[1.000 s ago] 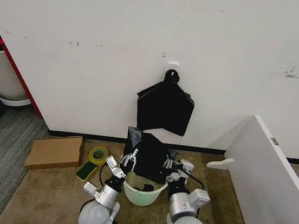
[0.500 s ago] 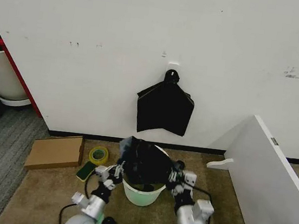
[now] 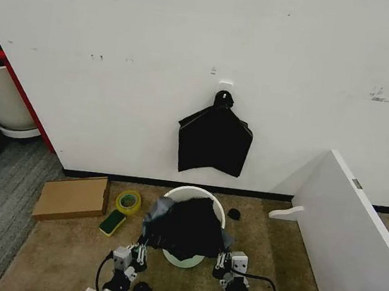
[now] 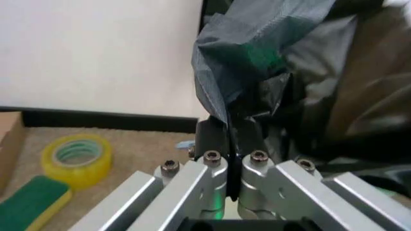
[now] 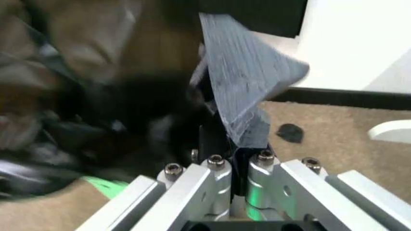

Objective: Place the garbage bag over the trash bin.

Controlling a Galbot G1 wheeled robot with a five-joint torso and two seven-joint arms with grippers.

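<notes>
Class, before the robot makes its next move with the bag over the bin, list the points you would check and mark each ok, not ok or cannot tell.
1. Left gripper shut on the garbage bag: ok, film pinched between its fingers.
2. Right gripper shut on the bag: ok, film pinched there too.
3. Bag held spread between the two grippers above the trash bin: ok.
4. Bag covers the whole rim: not ok, the far rim is bare white.
5. Bag mouth open downward around the rim: cannot tell.
6. Roll of tape and sponge lie apart from the bin: ok.
</notes>
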